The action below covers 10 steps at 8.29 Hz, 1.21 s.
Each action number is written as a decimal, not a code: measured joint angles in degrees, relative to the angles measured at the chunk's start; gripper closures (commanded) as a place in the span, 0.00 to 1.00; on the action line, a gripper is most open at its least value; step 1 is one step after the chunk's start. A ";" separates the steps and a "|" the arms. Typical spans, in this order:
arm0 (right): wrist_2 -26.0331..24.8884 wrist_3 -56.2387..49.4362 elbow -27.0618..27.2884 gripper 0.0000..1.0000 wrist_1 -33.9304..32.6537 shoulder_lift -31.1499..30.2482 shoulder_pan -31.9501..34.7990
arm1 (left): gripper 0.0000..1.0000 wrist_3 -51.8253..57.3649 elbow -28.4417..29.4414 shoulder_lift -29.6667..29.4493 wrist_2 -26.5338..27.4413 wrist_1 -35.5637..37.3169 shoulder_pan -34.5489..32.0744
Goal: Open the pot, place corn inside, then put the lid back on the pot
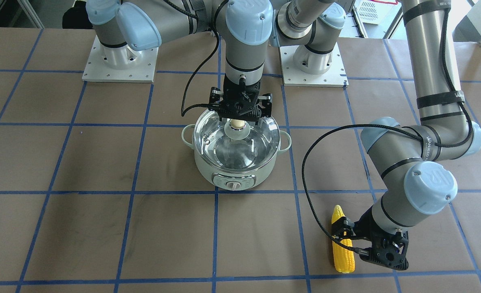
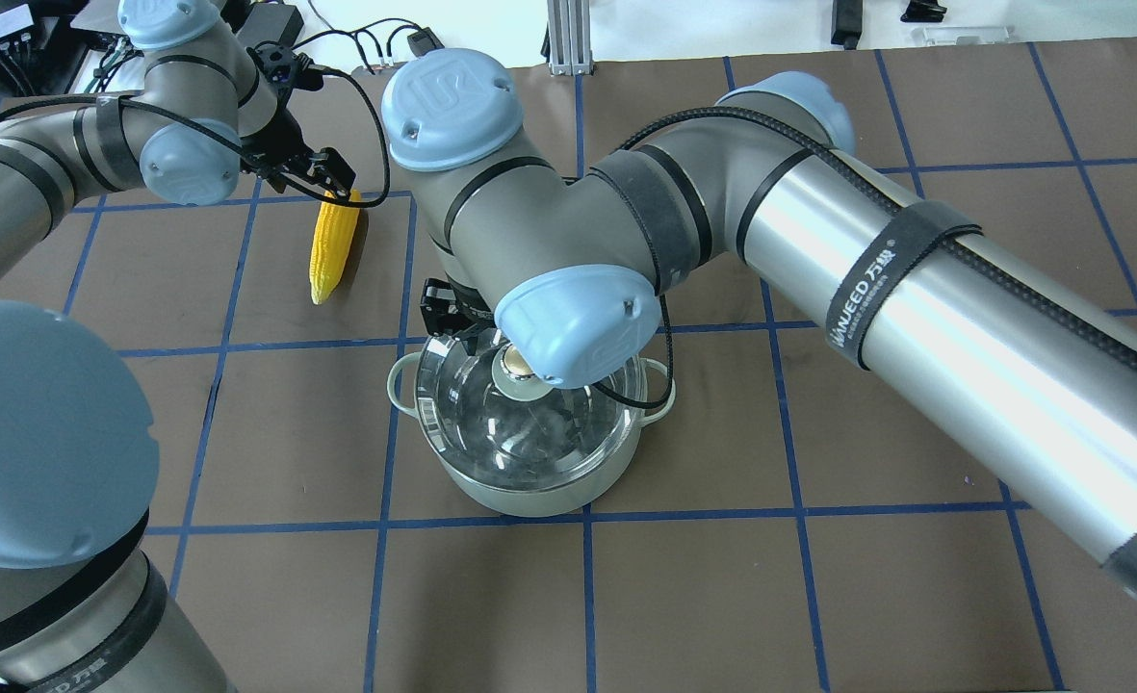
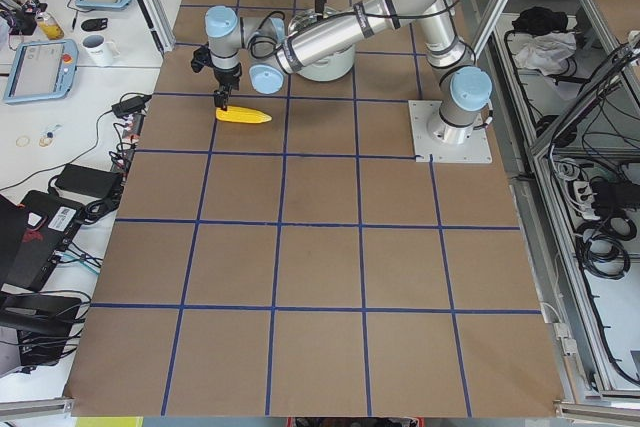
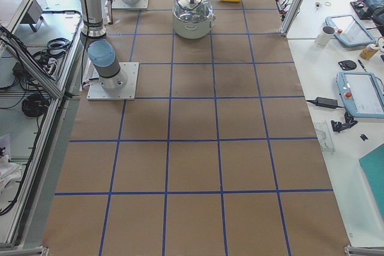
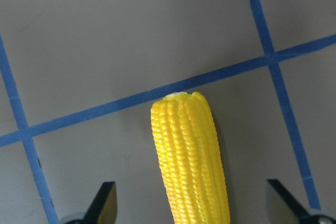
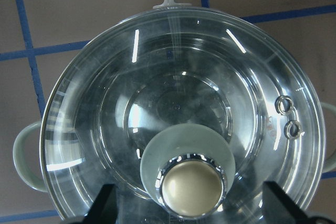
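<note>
The mint-green pot point(image 1: 232, 175) stands mid-table with the glass lid point(image 1: 240, 142) on it. My right gripper point(image 1: 237, 119) hangs over the lid's ball knob point(image 6: 190, 187). It is open, with its fingers point(image 6: 106, 203) wide on either side of the knob and not touching it. The yellow corn point(image 1: 342, 252) lies flat on the table to the pot's side. My left gripper point(image 1: 343, 236) is low over it. It is open, with its fingertips point(image 5: 106, 203) straddling the corn point(image 5: 191, 156) and gaps on both sides. In the overhead view the corn point(image 2: 332, 245) lies beyond the pot point(image 2: 529, 491).
The brown table carries a blue tape grid. Two arm base plates point(image 1: 120, 65) point(image 1: 313, 69) sit behind the pot. The right arm's wrist and cable hang above the pot's back rim. A desk with tablets and a mug stands along one side of the table.
</note>
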 measured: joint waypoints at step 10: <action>0.37 0.62 0.35 0.63 -0.03 1.42 -0.10 | 1.00 -7.37 0.00 -5.07 0.00 -0.96 0.21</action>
